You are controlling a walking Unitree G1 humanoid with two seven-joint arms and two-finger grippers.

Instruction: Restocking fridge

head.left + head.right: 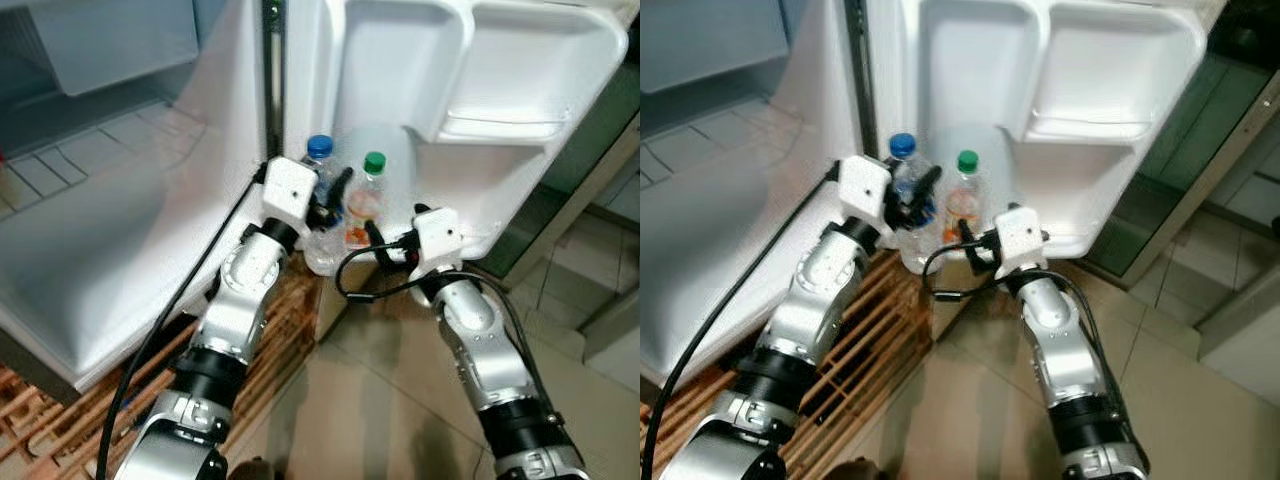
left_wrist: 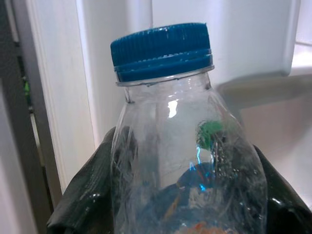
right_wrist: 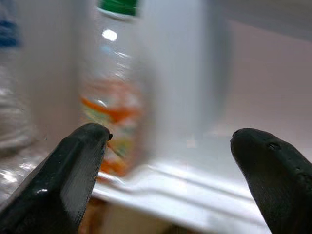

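Left eye view: left gripper [image 1: 328, 205] up at the lowest door shelf [image 1: 470, 238] of the open fridge door [image 1: 440, 70], fingers closed around a clear bottle with a blue cap [image 1: 319, 150], at the shelf's hinge-side end. Just beside it, toward the shelf's middle, a second bottle with a green cap [image 1: 373, 163] and an orange label, standing upright. Right gripper [image 1: 382, 246] low at the shelf's front edge, right beside that second bottle, holding nothing. Fridge interior [image 1: 90, 200] to the left, wooden slats [image 1: 290, 300] under the door.

Right eye view: same layout; blue-capped bottle's base looks low against the shelf's front lip, but hard to tell whether it is fully seated inside.

Left wrist view: blue-capped bottle clamped between both black fingers [image 2: 83, 195], apparently empty or nearly so, thin wall, green cap visible through it.

Right wrist view: fingers [image 3: 73, 165] spread wide, bottle with the orange label ahead and off toward one finger, blurred.

Likely trouble: letting go before the base sits behind the lip, so the light bottle tips out onto the slats; squeezing hard enough to buckle the thin plastic; nudging the neighbouring bottle over, since the two stand almost touching; right fingers catching that bottle on any move, being so close
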